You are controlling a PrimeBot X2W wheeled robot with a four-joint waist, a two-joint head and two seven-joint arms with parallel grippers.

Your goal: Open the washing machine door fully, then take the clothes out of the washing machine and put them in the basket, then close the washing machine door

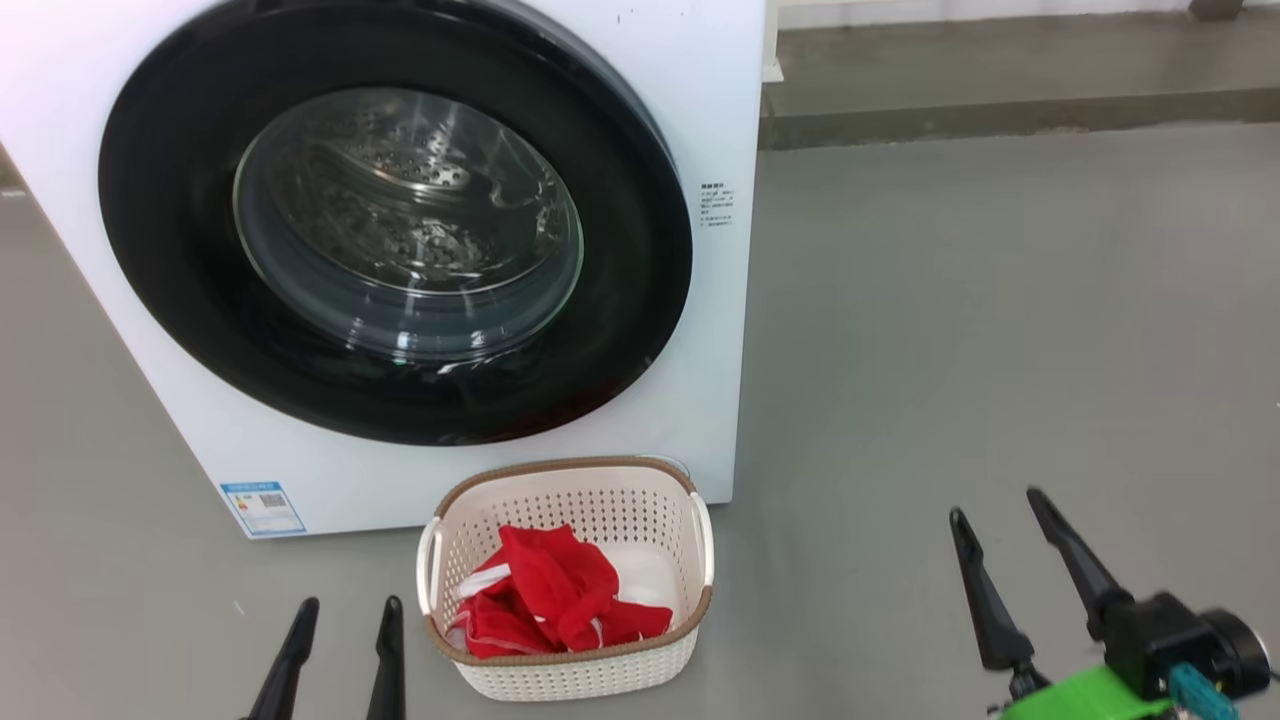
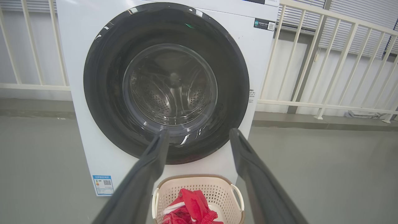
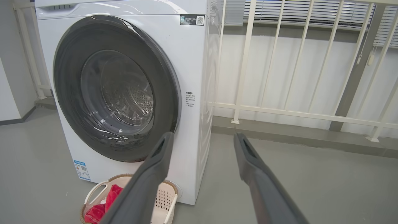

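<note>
A: Where are the clothes?
B: In the basket, on the floor just before the washer — its door shut.
A: And the hands?
B: Left hand and right hand both spread, holding nothing — one each side of the basket.

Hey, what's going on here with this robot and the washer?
A two-armed robot is doing laundry. The washing machine door sits shut against the washing machine, and the drum inside looks empty. The red clothes lie in the basket on the floor in front. The left end effector and right end effector hang open, holding nothing, so the job looks done.
</note>
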